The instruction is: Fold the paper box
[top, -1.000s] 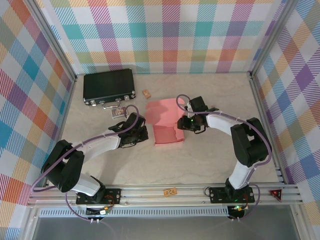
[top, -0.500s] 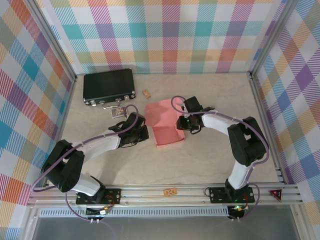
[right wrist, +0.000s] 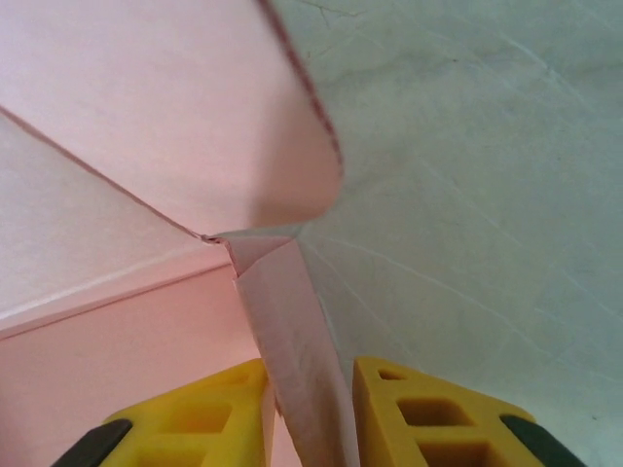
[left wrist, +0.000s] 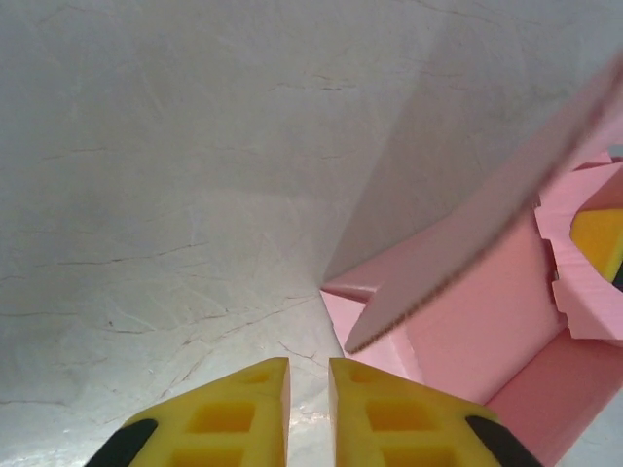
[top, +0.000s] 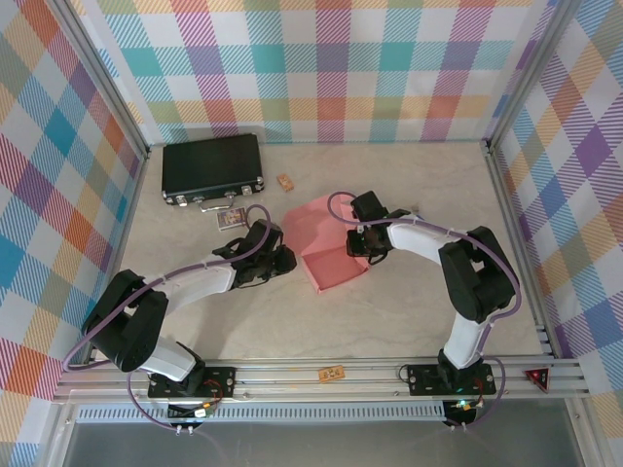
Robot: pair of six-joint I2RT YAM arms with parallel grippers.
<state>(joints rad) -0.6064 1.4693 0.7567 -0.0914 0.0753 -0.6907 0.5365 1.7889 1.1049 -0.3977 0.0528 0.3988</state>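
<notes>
The salmon-pink paper box (top: 336, 268) lies mid-table as a shallow tray with its lid flap (top: 316, 222) raised behind it. In the right wrist view my right gripper (right wrist: 310, 362) is part open around the tray's thin right side wall (right wrist: 292, 331), which fills the gap between the yellow fingers. From above, the right gripper (top: 358, 255) sits at the box's right edge. My left gripper (top: 287, 261) rests just left of the box. In the left wrist view the left gripper (left wrist: 309, 365) stands slightly open over bare table, and the paper box (left wrist: 477, 311) is close ahead to the right, untouched.
A black hard case (top: 212, 167) lies at the back left with a small card (top: 232, 218) in front of it. A tiny tan block (top: 285, 182) sits behind the box. Plaid walls close three sides; a metal rail (top: 331, 375) runs along the near edge.
The right gripper slid left and narrowed around the box's right wall, and the tray turned, its near corner swinging out. The left jaws parted slightly.
</notes>
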